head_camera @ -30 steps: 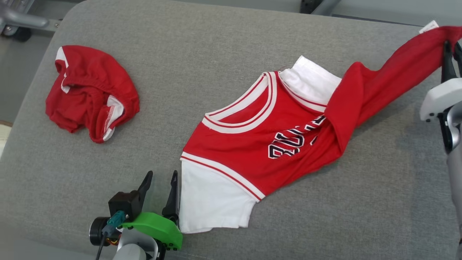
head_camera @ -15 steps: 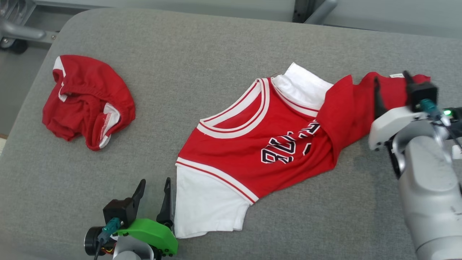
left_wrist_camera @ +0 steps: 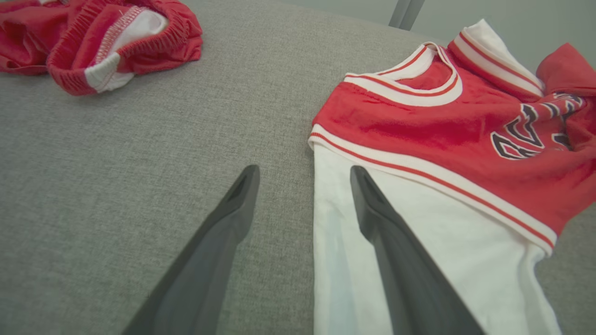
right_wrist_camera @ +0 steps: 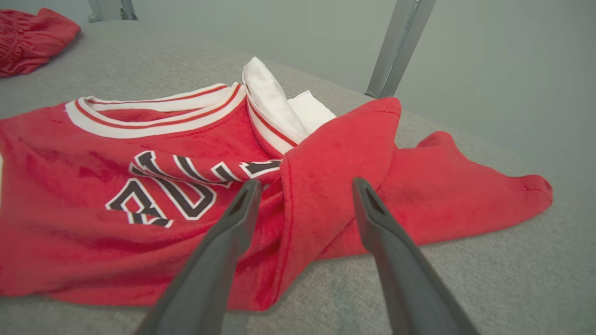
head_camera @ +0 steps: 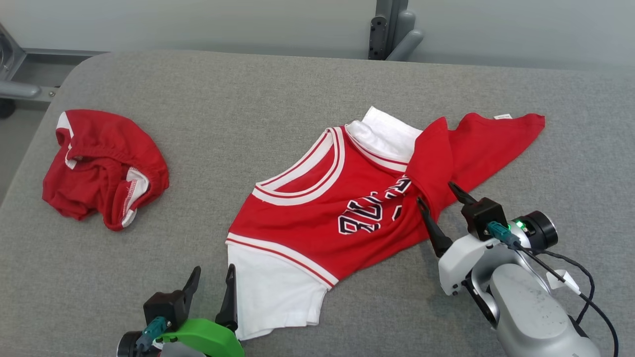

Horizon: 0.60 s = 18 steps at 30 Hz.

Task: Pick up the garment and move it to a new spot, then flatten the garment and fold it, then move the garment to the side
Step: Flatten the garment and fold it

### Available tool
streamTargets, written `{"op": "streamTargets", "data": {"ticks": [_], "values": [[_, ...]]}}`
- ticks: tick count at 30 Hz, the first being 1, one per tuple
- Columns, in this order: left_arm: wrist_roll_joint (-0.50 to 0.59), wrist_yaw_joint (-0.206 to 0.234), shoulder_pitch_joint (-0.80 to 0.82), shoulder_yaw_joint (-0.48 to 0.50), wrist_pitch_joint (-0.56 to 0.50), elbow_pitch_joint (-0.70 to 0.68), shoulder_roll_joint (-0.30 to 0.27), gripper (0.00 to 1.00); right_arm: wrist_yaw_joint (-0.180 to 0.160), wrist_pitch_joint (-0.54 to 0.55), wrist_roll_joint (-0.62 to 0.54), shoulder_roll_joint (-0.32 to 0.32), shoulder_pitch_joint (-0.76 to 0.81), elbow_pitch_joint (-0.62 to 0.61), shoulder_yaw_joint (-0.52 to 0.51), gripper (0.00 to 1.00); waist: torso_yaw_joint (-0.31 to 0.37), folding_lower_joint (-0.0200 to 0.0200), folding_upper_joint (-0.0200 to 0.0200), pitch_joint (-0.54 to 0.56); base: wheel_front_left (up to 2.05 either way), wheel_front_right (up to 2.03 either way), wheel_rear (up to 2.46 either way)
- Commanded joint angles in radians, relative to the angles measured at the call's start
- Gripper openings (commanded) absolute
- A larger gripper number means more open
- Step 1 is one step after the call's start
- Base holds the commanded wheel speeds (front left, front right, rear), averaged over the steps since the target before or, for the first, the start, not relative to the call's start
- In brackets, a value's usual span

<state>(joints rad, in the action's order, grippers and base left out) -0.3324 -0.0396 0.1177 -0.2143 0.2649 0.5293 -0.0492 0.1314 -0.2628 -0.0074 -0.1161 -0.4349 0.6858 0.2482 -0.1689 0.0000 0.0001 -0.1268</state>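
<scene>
The garment (head_camera: pixel 347 218) is a red jersey with white trim, white sleeves and dark lettering, lying mid-table. Its red lower part is folded over and trails to the right, flat on the cloth. My right gripper (head_camera: pixel 436 193) is open at the jersey's right edge, its fingers astride the folded red flap without holding it. In the right wrist view the gripper (right_wrist_camera: pixel 302 184) points at that fold of the jersey (right_wrist_camera: pixel 116 153). My left gripper (head_camera: pixel 214 270) stands open just left of the white sleeve. In the left wrist view the gripper (left_wrist_camera: pixel 305 170) straddles the sleeve's edge of the jersey (left_wrist_camera: pixel 442 130).
Crumpled red shorts (head_camera: pixel 101 166) lie at the left of the grey padded table (head_camera: pixel 248 99); they also appear as shorts (left_wrist_camera: pixel 116 37) and shorts (right_wrist_camera: pixel 32 37) in the wrist views. A metal post (head_camera: pixel 392 29) stands behind the table's far edge.
The right gripper opened and let go of the red hem, which dropped flat on the table. The right arm then drew back toward the jersey's middle. The head camera shifted; the left arm stayed put.
</scene>
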Motion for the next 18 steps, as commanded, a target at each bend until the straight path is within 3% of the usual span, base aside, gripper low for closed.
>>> {"op": "streamTargets", "data": {"ticks": [1, 18], "values": [[-0.004, 0.000, -0.007, 0.003, -0.001, 0.003, -0.003, 1.00, -0.001, -0.003, 0.004, -0.005, 0.005, 0.000, 0.003, 1.00, -0.001, 0.0000, -0.0001, 0.001, 0.00, 0.00, 0.00], [-0.022, -0.004, 0.012, -0.016, -0.001, 0.008, -0.003, 1.00, -0.001, -0.003, -0.170, 0.026, -0.102, 0.125, -0.092, 1.00, -0.041, 0.0000, -0.0001, -0.033, 0.00, 0.00, 0.00]]}}
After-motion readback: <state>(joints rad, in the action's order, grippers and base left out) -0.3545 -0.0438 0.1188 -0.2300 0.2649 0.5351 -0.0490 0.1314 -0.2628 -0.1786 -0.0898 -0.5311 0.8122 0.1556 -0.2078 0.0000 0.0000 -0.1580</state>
